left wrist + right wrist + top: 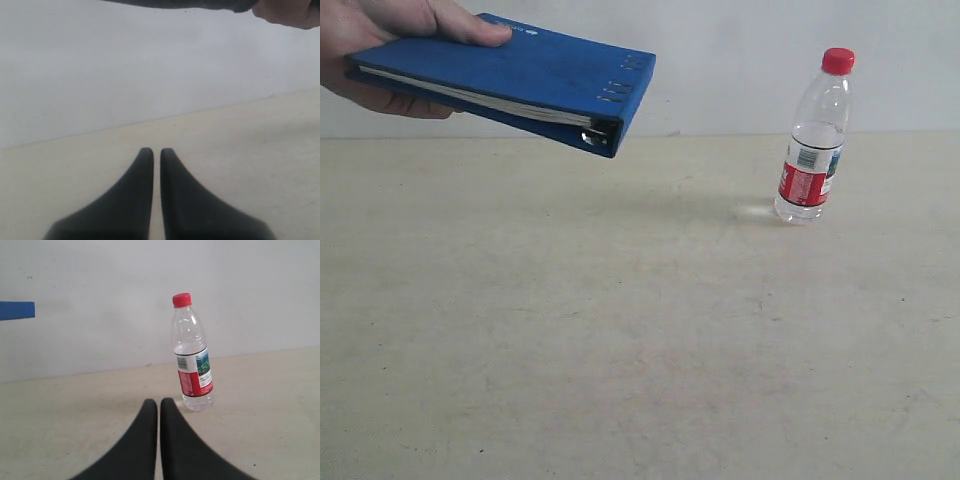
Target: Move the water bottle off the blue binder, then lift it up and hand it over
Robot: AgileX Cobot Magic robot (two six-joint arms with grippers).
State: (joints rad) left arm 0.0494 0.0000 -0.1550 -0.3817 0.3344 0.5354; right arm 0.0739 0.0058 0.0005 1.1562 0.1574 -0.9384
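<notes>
Standing upright on the beige table (620,350), the small clear red-capped plastic water bottle (812,140) is well apart from the flat royal-blue binder (530,75) held aloft by a person's fingers (470,30). The left hand (156,152) and right hand (159,402) are apart.

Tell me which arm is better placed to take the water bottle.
Right. The water bottle stands upright on the table, right of centre, just ahead of the shut right gripper in its wrist view. The left gripper, also shut, sees no bottle; a hand holds the blue binder aloft on that side.
</notes>
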